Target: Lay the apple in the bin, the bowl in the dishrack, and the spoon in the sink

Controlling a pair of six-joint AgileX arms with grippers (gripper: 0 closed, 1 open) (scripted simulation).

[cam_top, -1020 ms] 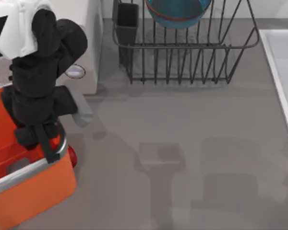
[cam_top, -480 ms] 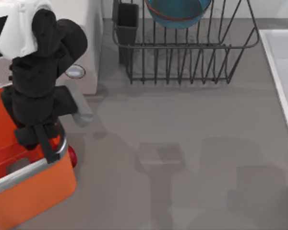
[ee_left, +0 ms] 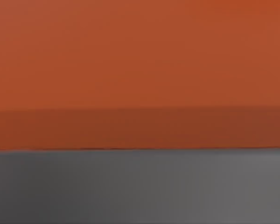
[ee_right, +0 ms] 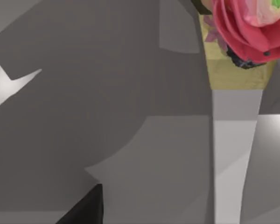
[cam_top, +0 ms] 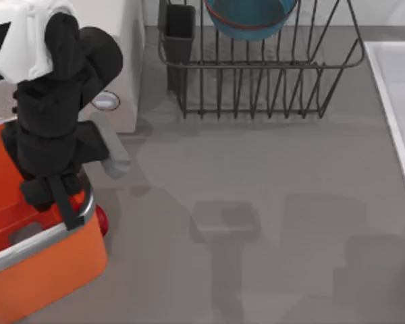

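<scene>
My left arm [cam_top: 54, 135] reaches down over the orange bin [cam_top: 47, 270] at the table's left, its gripper end at the bin's silver-grey rim. The left wrist view shows the bin's orange wall [ee_left: 140, 70] close up. The small red apple [cam_top: 102, 221] sits against the outside of the bin's right wall, half hidden by the rim. The blue bowl [cam_top: 250, 17] rests in the dark wire dishrack [cam_top: 263, 74] at the back. The pale sink [cam_top: 399, 101] runs along the right edge. The spoon is out of view.
A white microwave [cam_top: 125, 61] with a round knob [cam_top: 105, 101] stands behind the bin. A dark cutlery cup [cam_top: 179, 30] sits at the dishrack's left corner. The right wrist view shows a pink flower [ee_right: 245, 28] in a yellowish holder.
The left arm has not moved. A shadow at the table's lower right has drifted further right.
</scene>
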